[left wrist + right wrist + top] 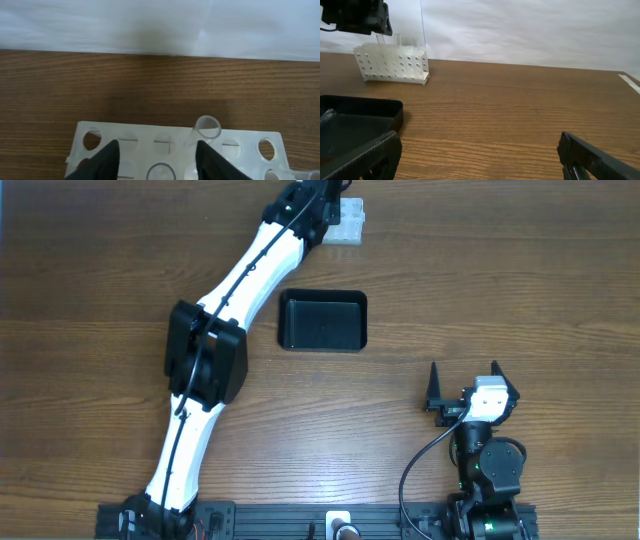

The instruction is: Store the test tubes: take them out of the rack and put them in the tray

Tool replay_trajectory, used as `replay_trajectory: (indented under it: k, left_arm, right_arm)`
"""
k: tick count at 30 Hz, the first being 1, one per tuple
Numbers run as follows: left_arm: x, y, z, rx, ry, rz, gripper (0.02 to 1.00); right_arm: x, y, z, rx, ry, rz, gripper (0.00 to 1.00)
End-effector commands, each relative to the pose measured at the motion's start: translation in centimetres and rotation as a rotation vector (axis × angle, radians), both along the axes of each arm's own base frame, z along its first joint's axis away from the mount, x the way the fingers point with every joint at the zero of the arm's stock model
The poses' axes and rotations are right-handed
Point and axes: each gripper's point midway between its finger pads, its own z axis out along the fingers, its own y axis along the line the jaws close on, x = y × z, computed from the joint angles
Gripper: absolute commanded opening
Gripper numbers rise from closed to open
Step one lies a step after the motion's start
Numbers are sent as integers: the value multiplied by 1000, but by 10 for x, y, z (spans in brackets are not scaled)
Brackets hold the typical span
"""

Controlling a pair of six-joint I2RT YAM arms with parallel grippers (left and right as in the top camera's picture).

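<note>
The clear glass test tube [161,173] stands upright in the white perforated plastic rack [85,150] at the far edge of the brown wooden bench [520,280], a second tube [207,128] just beside it. Your left pincer [157,145] is about half open, holding nothing, fingers [107,157] either side of its rim: centre them, close gently, lift straight up, then carry to the black rectangular tray [322,293]. The right pincer [465,370] rests open, empty.

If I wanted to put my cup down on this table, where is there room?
The table is bare left of the left arm, and right of the tray and rack, beyond the right gripper. It is crowded at the rack, where the left gripper hangs over the tubes.
</note>
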Motion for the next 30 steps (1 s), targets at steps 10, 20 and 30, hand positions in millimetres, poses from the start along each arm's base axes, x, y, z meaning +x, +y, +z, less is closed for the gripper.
replay_trajectory:
  k: [10,20,30]
  left_arm:
    - [2,-1,-21,2,33,-23,198]
    - [3,-2,7,-19,-10,-24,128]
    - [-19,9,149,-60,-213,-40,121]
  right_arm:
    - [0,-4,-1,-5,-1,-19,991]
    - [0,-4,-1,-5,-1,-19,993]
    - [0,-4,-1,-5,-1,-19,991]
